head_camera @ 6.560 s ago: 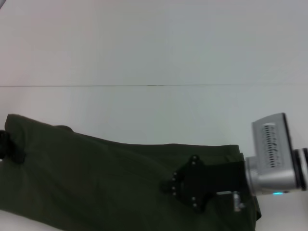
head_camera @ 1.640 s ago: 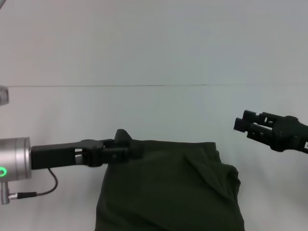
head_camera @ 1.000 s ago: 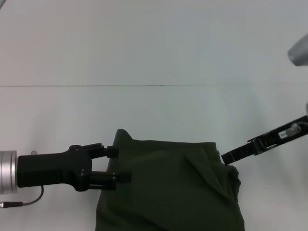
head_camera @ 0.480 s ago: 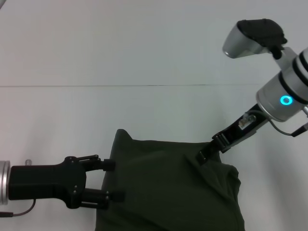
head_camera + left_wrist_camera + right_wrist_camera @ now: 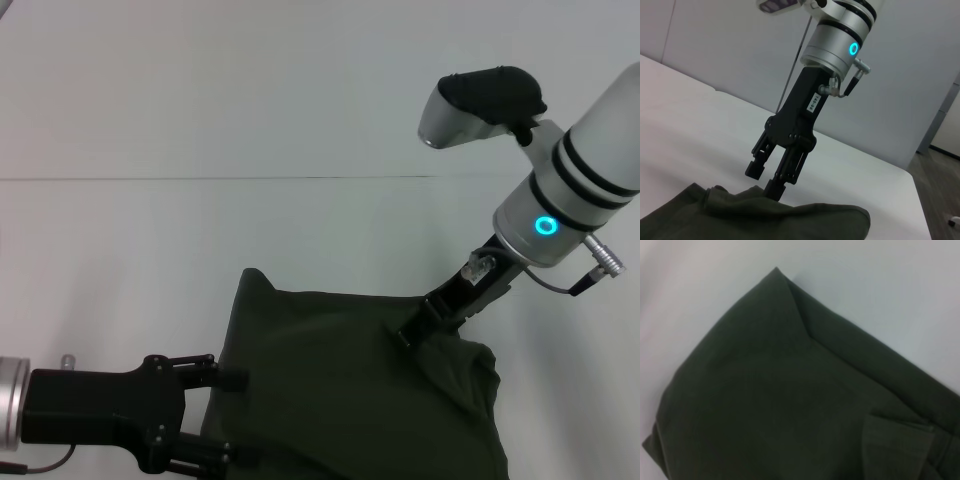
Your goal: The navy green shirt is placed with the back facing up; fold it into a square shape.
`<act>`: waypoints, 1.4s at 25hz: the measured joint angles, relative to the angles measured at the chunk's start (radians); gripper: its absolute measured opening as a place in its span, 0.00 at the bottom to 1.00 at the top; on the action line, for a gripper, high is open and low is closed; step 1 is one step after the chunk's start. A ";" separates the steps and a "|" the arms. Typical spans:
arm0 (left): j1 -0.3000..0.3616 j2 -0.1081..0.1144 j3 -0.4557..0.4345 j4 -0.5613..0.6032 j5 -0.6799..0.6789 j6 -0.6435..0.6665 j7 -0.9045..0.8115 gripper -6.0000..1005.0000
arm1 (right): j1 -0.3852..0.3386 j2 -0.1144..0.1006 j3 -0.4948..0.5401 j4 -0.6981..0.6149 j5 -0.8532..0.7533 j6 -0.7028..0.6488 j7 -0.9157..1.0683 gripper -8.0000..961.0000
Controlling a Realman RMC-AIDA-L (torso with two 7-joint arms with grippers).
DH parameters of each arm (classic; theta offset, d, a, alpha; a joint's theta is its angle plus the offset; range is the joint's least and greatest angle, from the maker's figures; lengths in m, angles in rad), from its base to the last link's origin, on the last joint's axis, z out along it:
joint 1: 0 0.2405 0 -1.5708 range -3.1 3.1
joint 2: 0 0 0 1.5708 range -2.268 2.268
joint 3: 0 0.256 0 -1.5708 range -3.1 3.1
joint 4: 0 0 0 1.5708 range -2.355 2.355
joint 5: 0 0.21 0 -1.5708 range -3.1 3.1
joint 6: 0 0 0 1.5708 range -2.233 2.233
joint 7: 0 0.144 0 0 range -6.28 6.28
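The navy green shirt [image 5: 350, 390] lies folded into a compact block at the near middle of the white table [image 5: 300, 110], plain side up. My left gripper [image 5: 228, 416] is open at the shirt's left edge, its fingers spread along that edge. My right gripper [image 5: 410, 335] reaches down from the upper right onto the shirt's far right part. In the left wrist view the right gripper [image 5: 763, 181] is open, with one fingertip [image 5: 772, 190] touching the shirt [image 5: 765, 220] and no cloth between the fingers. The right wrist view shows the shirt [image 5: 780, 390], a folded corner and bare tabletop.
A thin seam [image 5: 250, 179] runs across the white table behind the shirt. Bare tabletop [image 5: 880, 280] surrounds the shirt on the far, left and right sides. A grey wall [image 5: 715, 45] stands behind the table in the left wrist view.
The shirt, once spread long, is now folded smaller. In the last second my left gripper slid back toward the near edge, and my right arm swung left and down onto the shirt.
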 joint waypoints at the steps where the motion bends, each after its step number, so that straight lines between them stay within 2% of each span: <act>1: 0.000 0.000 0.001 0.000 0.001 0.001 0.000 0.94 | 0.002 0.000 -0.007 0.007 0.000 0.006 0.001 0.87; 14: 0.003 -0.006 0.001 -0.005 -0.006 0.007 0.003 0.94 | 0.027 0.005 -0.159 0.091 0.002 0.142 0.016 0.86; 20: 0.001 -0.007 0.000 -0.006 -0.007 0.007 0.003 0.94 | 0.043 0.006 -0.176 0.130 0.003 0.184 0.016 0.73; 25: -0.003 -0.007 0.000 -0.006 -0.008 0.007 0.003 0.94 | 0.048 0.008 -0.215 0.146 0.016 0.201 0.016 0.73; 35: -0.007 -0.007 0.000 -0.005 -0.008 0.004 0.003 0.94 | 0.053 0.011 -0.266 0.148 0.029 0.224 0.015 0.66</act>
